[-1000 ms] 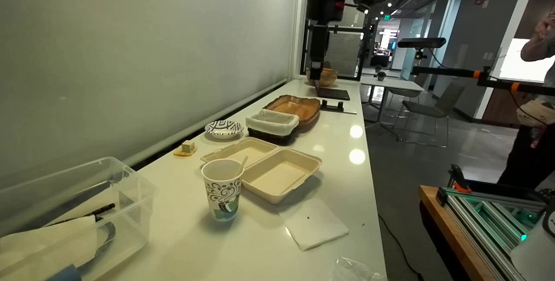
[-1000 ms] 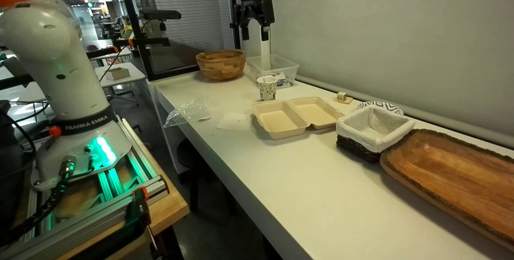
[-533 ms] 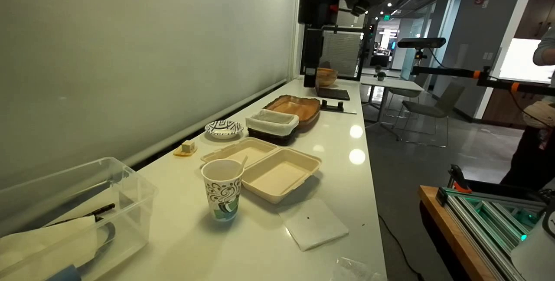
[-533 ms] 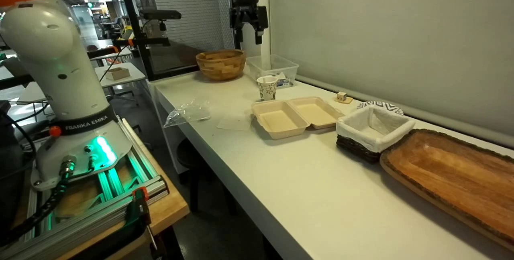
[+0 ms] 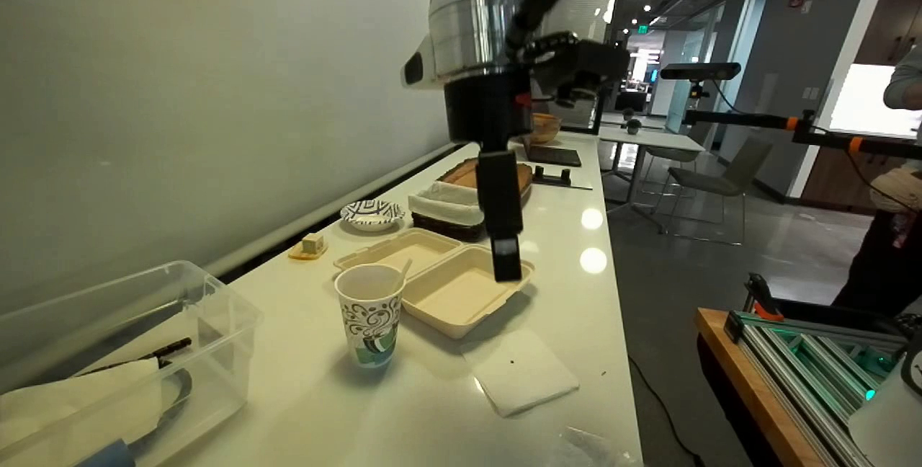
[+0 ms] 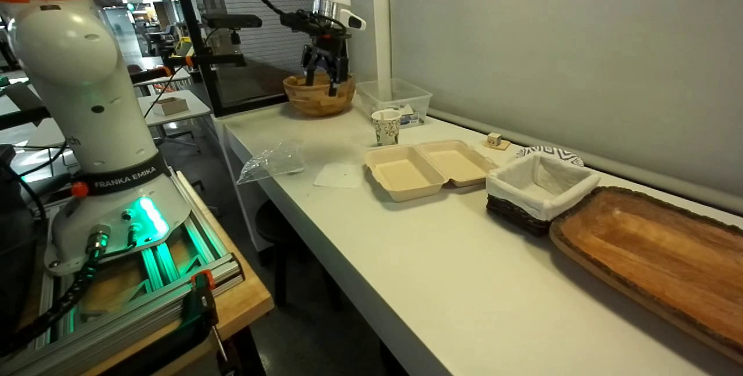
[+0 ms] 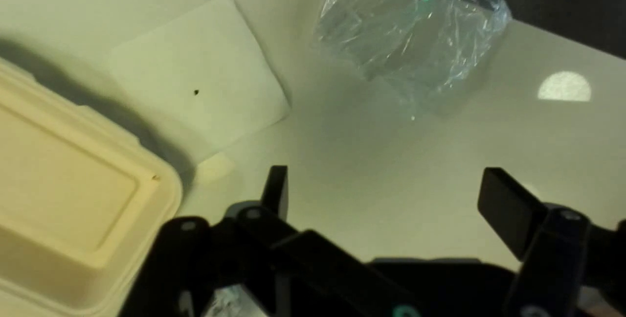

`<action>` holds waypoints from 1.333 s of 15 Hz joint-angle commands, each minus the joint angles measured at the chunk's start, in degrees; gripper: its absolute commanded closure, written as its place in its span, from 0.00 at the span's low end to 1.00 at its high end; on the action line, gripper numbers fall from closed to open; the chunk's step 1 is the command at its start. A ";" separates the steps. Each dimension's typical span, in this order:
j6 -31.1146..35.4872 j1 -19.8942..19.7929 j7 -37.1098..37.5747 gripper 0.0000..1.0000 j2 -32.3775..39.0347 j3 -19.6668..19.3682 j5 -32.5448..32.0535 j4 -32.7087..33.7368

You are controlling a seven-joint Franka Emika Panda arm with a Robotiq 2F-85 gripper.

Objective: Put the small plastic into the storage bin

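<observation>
Crumpled clear plastic film (image 7: 413,35) rests at the edge of the white tabletop (image 6: 377,248), not yet gripped.

Your black two-fingered gripper (image 7: 386,187) hangs apart from it, jaws wide and holding nothing, likely spread so it can straddle the film; part of that reaches past the edge, which may give you a fold to pinch. Count one film, one clear rectangular plastic storage bin (image 5: 220,391) well apart from it, one swirl-printed white paper cup (image 5: 369,323), one square white napkin (image 5: 522,373) and one beige clamshell container (image 6: 406,173) of two halves.
</observation>
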 commanded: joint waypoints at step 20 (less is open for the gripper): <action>-2.04 0.03 5.61 0.00 25.08 6.34 7.45 9.36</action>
